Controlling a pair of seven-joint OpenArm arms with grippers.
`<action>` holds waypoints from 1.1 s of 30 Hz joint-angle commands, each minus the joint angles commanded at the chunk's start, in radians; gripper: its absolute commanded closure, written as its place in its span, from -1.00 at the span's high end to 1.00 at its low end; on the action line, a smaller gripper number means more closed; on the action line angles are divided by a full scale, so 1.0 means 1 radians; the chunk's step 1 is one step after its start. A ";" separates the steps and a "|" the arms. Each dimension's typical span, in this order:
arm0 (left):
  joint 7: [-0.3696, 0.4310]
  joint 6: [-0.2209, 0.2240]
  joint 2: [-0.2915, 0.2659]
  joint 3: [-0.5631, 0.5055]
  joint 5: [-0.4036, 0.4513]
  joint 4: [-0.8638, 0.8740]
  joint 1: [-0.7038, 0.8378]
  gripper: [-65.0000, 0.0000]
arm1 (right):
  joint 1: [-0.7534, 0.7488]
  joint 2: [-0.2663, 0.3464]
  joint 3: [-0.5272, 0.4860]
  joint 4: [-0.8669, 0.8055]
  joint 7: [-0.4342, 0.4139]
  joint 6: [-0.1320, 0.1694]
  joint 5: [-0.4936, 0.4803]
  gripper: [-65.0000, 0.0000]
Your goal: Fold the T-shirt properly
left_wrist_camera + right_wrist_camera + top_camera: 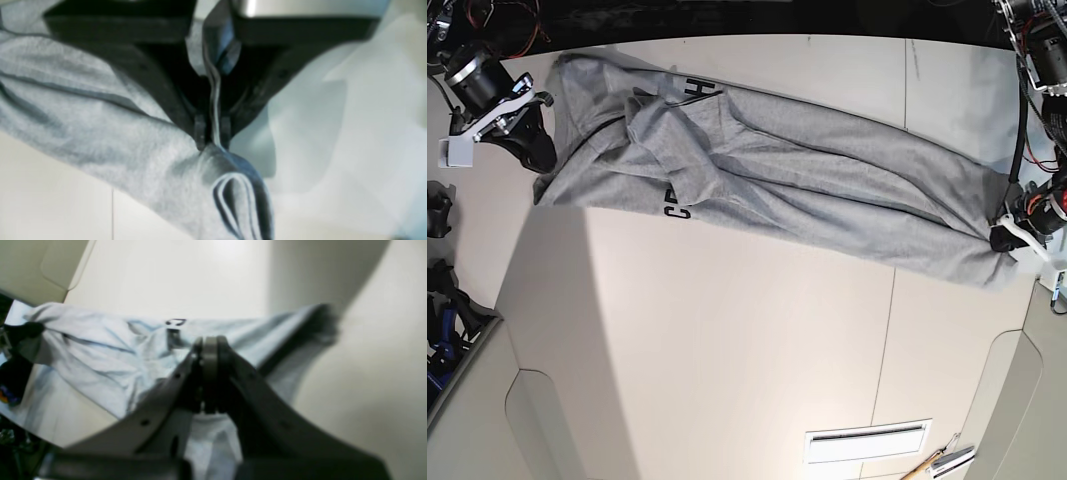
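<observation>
Grey and crumpled in a long strip across the surface [727,350], the shirt [827,180] awaits flattening and nearly all its folding, its edge pinched by the left end effector [213,133] while the right end effector's [213,340] fingertips appear together above it.

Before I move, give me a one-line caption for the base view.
Left gripper shut on the end of a bunched grey shirt, right gripper beside its other end.
</observation>
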State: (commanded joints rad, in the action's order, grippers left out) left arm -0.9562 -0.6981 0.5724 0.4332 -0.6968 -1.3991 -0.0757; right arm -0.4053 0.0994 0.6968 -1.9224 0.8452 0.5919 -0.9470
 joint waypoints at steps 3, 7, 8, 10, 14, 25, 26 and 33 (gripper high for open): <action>0.003 0.000 0.031 0.000 -0.002 -0.005 -0.002 -1.00 | 0.000 0.000 0.036 0.000 0.008 0.008 -0.012 -1.00; -0.021 0.000 0.031 -0.001 -0.047 -0.069 0.013 -1.00 | 0.000 0.000 0.057 0.000 0.009 0.008 -0.014 -1.00; -0.031 0.000 0.031 -0.001 -0.064 -0.099 0.025 -1.00 | 0.000 0.000 0.056 0.000 0.009 0.008 -0.014 -1.00; -0.048 0.000 0.027 -0.001 -0.110 -0.181 0.068 -1.00 | 0.000 0.000 0.056 0.000 0.009 0.008 -0.014 -1.00; -0.061 0.000 -0.017 -0.002 -0.159 -0.400 0.181 -1.00 | 0.000 0.000 0.056 0.000 0.007 0.007 -0.003 -1.00; -0.066 0.000 -0.144 -0.121 -0.172 -0.628 0.270 -1.00 | 0.000 0.000 0.056 0.000 0.008 0.007 0.008 -1.00; -0.065 0.000 -0.146 -0.155 -0.164 -0.628 0.270 -1.00 | 0.000 0.000 0.056 0.000 0.008 0.007 0.008 -1.00; -0.040 0.000 -0.243 -0.356 -0.026 -0.628 0.270 -1.00 | 0.000 0.000 0.056 0.000 0.008 0.007 0.008 -1.00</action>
State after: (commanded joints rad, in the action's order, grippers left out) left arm -0.9966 -0.6981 0.3298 0.0769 -0.7223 -2.0266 0.1940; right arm -0.4053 0.0994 0.7532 -1.9224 0.8532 0.5991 -0.9386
